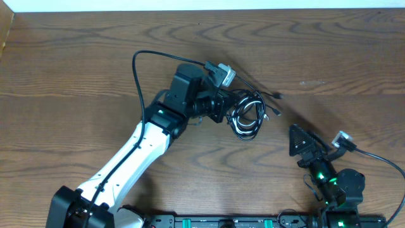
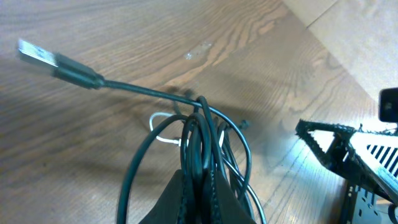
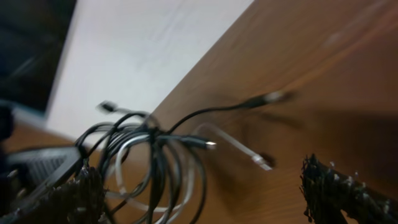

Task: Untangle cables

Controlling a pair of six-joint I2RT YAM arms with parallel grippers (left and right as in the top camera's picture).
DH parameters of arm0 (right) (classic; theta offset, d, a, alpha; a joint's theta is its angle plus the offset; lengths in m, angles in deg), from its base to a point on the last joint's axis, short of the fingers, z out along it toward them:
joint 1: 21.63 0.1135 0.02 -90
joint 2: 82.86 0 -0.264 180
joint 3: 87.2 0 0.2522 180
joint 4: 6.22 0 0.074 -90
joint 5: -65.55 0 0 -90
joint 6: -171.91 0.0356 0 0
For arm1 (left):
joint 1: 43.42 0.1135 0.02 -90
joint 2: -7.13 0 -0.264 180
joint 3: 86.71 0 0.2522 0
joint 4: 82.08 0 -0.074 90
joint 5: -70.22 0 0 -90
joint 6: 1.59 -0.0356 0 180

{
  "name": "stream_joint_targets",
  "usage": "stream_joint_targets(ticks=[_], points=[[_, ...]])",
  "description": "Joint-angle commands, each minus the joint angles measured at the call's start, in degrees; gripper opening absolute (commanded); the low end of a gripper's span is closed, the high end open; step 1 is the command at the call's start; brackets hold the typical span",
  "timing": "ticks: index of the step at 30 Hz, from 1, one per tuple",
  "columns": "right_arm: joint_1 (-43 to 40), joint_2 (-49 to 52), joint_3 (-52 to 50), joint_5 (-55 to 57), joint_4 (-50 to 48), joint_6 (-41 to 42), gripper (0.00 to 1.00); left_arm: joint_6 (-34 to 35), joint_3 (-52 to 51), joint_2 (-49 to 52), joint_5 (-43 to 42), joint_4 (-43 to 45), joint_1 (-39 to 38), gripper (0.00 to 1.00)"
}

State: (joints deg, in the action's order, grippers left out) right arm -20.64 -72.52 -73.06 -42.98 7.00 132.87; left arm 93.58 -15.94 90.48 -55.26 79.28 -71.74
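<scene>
The cables (image 1: 248, 118) are gathered into a tangled bundle of loops near the middle of the tabletop (image 1: 76, 63), right at the tip of the left tool (image 1: 225, 107). The left tool is closed tight on the bundle. In the left wrist view several black strands are pinched between its fingers (image 2: 186, 199) and rise out of the grip as loops. From the knot one black cable (image 2: 124, 86) is stretched toward the upper left of that view and is ended by a flat metal plug (image 2: 36, 55). A short loop of the white cable (image 2: 163, 127) is seen behind the black loops, low against the wood. In the overhead view a thin loose end (image 1: 269, 93) is spread from the bundle toward the right.

The right tool (image 1: 302, 140) is placed well apart from the bundle, at the near right of the tabletop, and is pointed toward it. Its jaws are spread wide and nothing is held between them. The right wrist view is blurred. There the bundle is seen ahead of the parted fingers (image 3: 84, 193), and the pale strands in it are probably the white cable.
</scene>
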Motion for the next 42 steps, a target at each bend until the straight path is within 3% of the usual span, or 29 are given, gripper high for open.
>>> stream_joint_targets(ticks=[1,7,13,16,18,22,31,36,42], points=[[0.39,1.75,-0.07,-8.96,-2.12,1.14,0.99,-3.04,0.61,-0.74,-4.66,0.52,2.19,0.08],[0.39,3.28,-0.07,-11.34,-6.12,13.44,0.99,-3.04,0.61,-0.74,-10.43,1.2,4.66,0.07],[0.39,3.28,-0.07,-2.32,-13.75,18.75,0.99,-2.99,0.61,-0.74,-15.56,1.53,6.45,0.07],[0.39,3.34,-0.07,-1.18,-17.29,12.0,0.99,-3.02,0.61,-0.74,-22.32,3.28,7.91,0.08],[0.5,3.58,0.02,-4.31,-20.26,2.47,0.99,-2.99,0.61,-0.74,-26.88,5.09,9.25,0.07],[0.5,5.11,2.32,-6.25,-17.9,-0.92,0.99,-2.27,0.61,-0.74,-30.05,5.81,11.96,0.07],[0.5,19.04,20.31,-12.22,6.05,-12.2,0.99,1.16,0.61,-0.74,-30.12,5.88,13.79,0.08],[0.5,25.05,24.02,-22.18,6.03,-13.29,0.99,3.56,0.61,-0.74,-29.88,6.78,13.79,0.07],[0.5,26.4,24.0,-24.09,5.9,-12.76,0.99,6.1,0.61,-0.74,-29.86,7.85,13.79,0.08]])
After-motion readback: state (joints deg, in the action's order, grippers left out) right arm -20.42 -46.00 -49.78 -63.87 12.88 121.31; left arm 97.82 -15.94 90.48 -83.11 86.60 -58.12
